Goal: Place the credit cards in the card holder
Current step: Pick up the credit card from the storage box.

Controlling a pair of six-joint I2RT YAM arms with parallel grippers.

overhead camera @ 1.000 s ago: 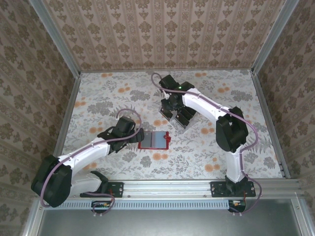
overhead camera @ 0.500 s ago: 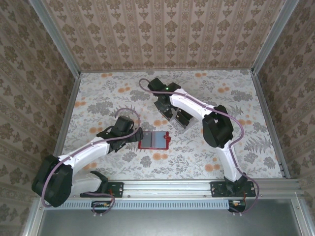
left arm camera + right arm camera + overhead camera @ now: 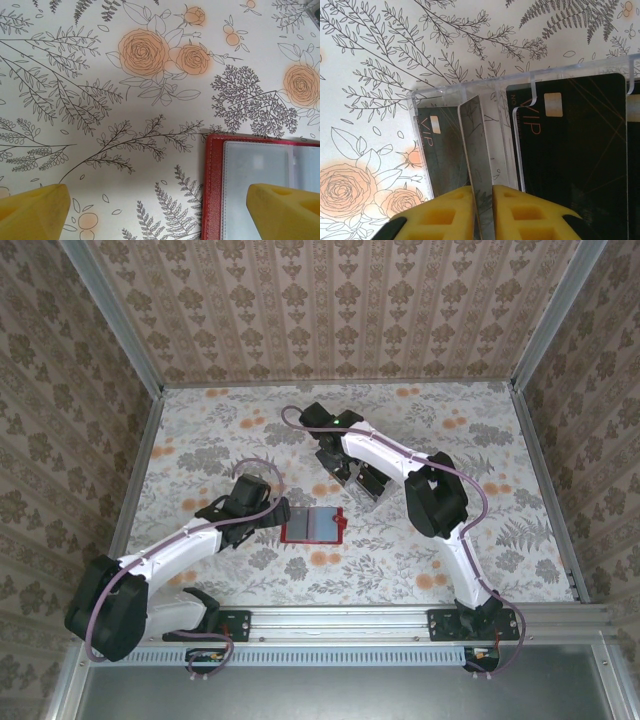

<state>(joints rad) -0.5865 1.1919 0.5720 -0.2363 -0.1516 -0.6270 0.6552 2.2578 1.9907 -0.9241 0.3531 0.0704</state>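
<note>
Your right gripper (image 3: 481,212) is closing on one card (image 3: 476,150), its yellow pads on either side of the two flat faces. That card stands on edge, slightly tilted, in a slot of the clear tray (image 3: 470,86); the other cards (image 3: 575,145) lie dark and glossy in the compartments on either side of it.

Your left gripper (image 3: 157,215) hangs with its jaws spread wide and nothing between them. One fingertip sits above the card holder (image 3: 214,190), which lies open on the table (image 3: 75,75) with its greyish pocket face up; it is near the tray but apart from it.

Expect the card to be thin, light, stiff and slick; pinch it across the faces as you are about to, never by the edges. The hold looks set to be near one end, so the card may pivot or slip if you swing it fast. The slot walls stand close, so draw it straight out along its own plane; the tray looks light and could lift with it.

The holder is probably soft and will likely slide when a card pushes in; your left gripper could pin its red border.
</note>
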